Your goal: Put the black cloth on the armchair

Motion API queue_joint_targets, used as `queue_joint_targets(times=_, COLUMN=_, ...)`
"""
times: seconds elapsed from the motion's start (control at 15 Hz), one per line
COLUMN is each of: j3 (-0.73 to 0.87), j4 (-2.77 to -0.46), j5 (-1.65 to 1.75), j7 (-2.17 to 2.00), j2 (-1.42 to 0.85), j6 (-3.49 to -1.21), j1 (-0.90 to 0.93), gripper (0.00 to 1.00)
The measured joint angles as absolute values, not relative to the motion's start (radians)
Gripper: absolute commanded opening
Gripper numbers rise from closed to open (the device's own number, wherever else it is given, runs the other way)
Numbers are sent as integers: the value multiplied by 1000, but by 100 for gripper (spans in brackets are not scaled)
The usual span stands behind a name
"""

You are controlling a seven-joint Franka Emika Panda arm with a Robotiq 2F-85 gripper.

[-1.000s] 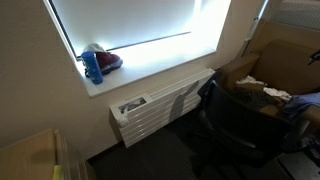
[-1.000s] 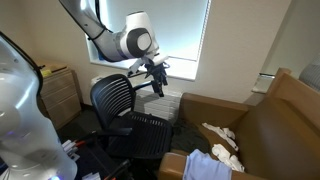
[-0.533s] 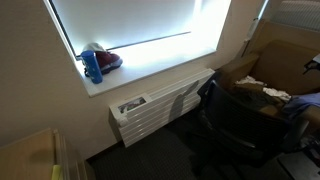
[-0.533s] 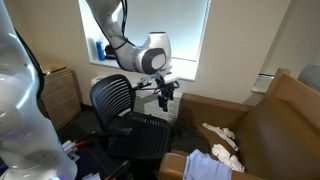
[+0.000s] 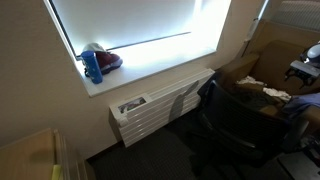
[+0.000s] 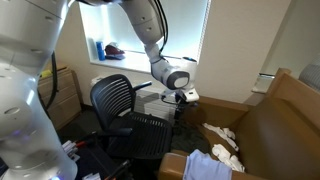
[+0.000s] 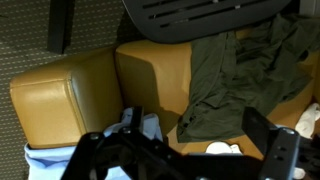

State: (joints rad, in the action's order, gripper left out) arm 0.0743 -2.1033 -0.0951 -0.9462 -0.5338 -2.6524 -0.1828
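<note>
In the wrist view the black cloth [image 7: 232, 72], dark and crumpled, lies on the tan leather armchair [image 7: 70, 95], spread over its seat toward the right. My gripper [image 7: 195, 127] hovers above the seat with its two fingers wide apart and nothing between them. In an exterior view the gripper [image 6: 183, 97] hangs above the far end of the armchair [image 6: 275, 120]. In an exterior view it [image 5: 305, 62] shows at the right edge above the armchair [image 5: 262, 66]. The black cloth does not show clearly in either exterior view.
A white cloth [image 6: 222, 136] and a light blue cloth [image 6: 207, 167] lie on the armchair; both show in the wrist view [image 7: 218, 149] [image 7: 45, 160]. A black office chair [image 6: 125, 108] stands close beside the armchair. A white radiator [image 5: 160, 108] sits under the window sill, which holds a blue bottle [image 5: 93, 67].
The arm has swung from above the office chair toward the armchair and lower. The gripper has come into view at the right edge of an exterior view.
</note>
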Motion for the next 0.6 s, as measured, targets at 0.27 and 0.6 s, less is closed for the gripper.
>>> queue_joint_targets(times=0.27, j3=97, j4=-2008, j5=-172, j7=-904, j2=-595, j6=-2633, j1=-169, gripper=100)
queue_joint_targets(times=0.6, j3=163, j4=-1989, j5=-173, j7=-957, j2=-612, j6=-2645, j1=-115, gripper=100)
